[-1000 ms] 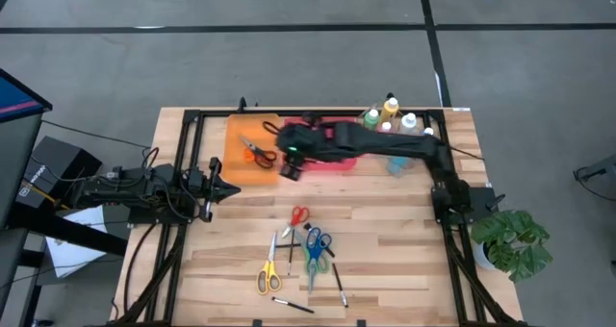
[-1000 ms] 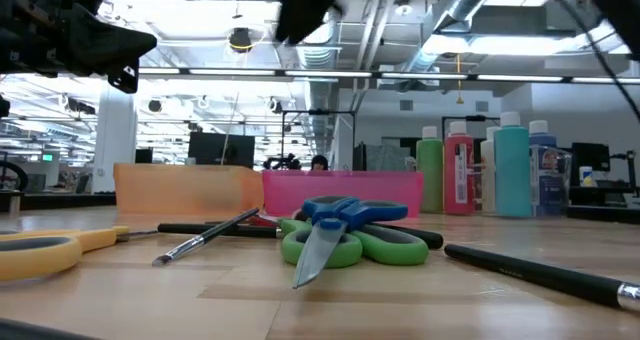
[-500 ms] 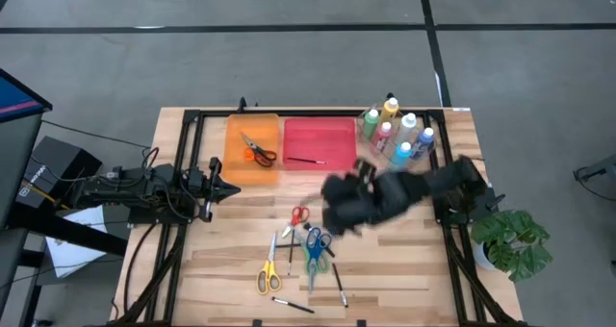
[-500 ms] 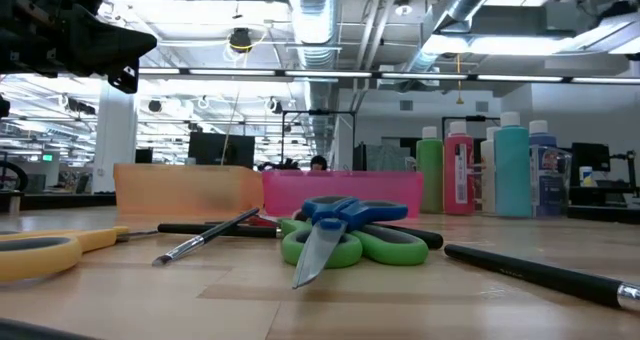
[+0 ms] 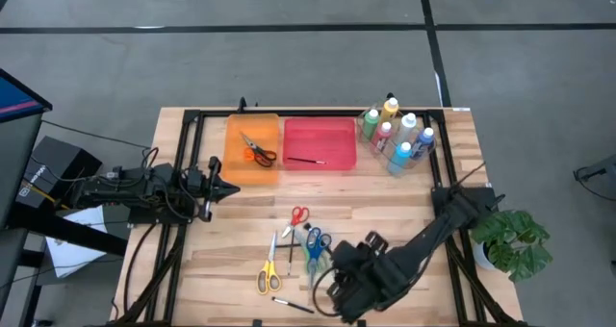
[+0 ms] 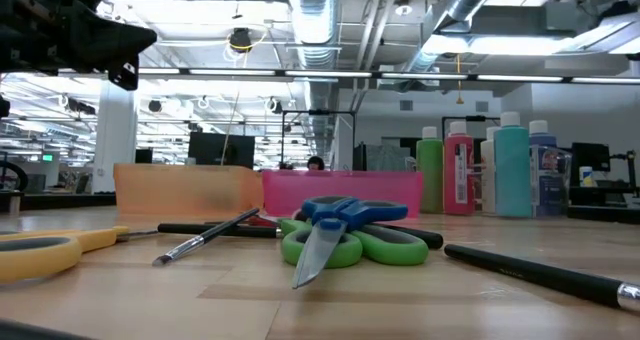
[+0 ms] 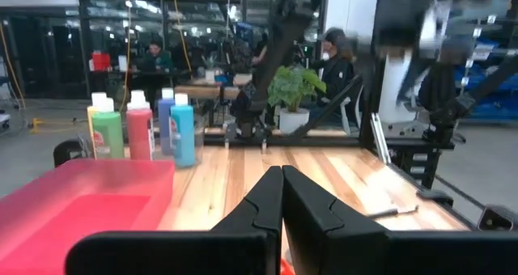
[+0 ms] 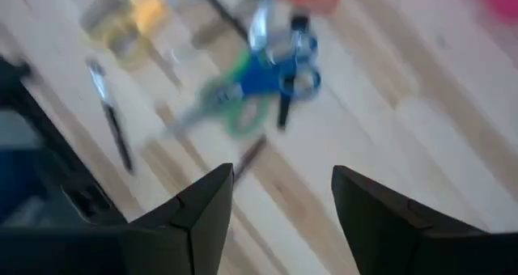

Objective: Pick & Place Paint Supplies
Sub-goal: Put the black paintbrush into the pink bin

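The table (image 5: 385, 188) carried two trays near its 12 o'clock edge. The orange tray (image 5: 252, 150) held orange scissors (image 5: 256, 151). The red tray (image 5: 319, 143), just beside it toward 3 o'clock, held one brush (image 5: 304, 161). A cluster of paint bottles (image 5: 397, 135) stood at about 1 o'clock, near the red tray; green, yellow, pink, white and blue bottles were visible, all upright.

Loose supplies lay on the table around 6 o'clock. Red scissors (image 5: 299, 215) lay nearest the trays. Blue scissors (image 5: 317, 239) rested on top of green scissors (image 5: 310, 260). Yellow scissors (image 5: 269, 273) lay toward 9 o'clock of that pair. A second brush (image 5: 292, 305) lay close to the 6 o'clock edge, and a third brush (image 5: 340, 287) lay beside the green scissors.

The right gripper (image 5: 332, 290) hung over the table at about 6 o'clock, close to the third brush. Its fingers (image 8: 202, 218) stood apart, released, with nothing between them. In the right wrist view the blue and green scissors lay ahead of those fingers, well clear of them.

The left gripper (image 5: 231, 189) waited at about 9 o'clock, near the orange tray. Its fingers (image 7: 263, 206) were clenched together and gripped nothing.
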Controlling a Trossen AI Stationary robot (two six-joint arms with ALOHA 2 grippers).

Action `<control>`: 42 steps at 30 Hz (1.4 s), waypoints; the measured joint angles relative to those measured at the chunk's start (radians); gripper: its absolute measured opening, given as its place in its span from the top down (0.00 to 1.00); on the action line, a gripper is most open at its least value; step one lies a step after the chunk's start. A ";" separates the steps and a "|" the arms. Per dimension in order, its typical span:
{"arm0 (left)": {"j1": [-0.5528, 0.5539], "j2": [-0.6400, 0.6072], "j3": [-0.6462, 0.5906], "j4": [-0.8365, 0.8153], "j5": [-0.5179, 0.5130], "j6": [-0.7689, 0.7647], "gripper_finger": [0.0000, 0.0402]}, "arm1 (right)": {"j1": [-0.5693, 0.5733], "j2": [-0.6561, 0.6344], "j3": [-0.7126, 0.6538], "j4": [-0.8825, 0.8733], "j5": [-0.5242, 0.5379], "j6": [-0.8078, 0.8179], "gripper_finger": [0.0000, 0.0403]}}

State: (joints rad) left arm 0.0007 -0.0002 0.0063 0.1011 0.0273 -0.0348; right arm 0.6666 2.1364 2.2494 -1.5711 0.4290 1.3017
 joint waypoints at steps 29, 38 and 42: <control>0.000 0.000 0.000 0.057 0.000 0.000 0.99 | 0.053 0.274 0.004 0.195 -0.384 0.131 0.47; 0.000 0.000 0.000 0.057 0.000 0.000 0.99 | 0.053 0.272 -0.073 0.278 -0.380 0.129 0.47; 0.000 0.000 0.000 0.057 0.000 0.000 0.99 | 0.052 0.276 -0.152 0.369 -0.419 0.131 0.47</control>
State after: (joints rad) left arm 0.0007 -0.0002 0.0063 0.1581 0.0270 -0.0347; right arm 0.7187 2.4123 2.0970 -1.2018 0.0098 1.4329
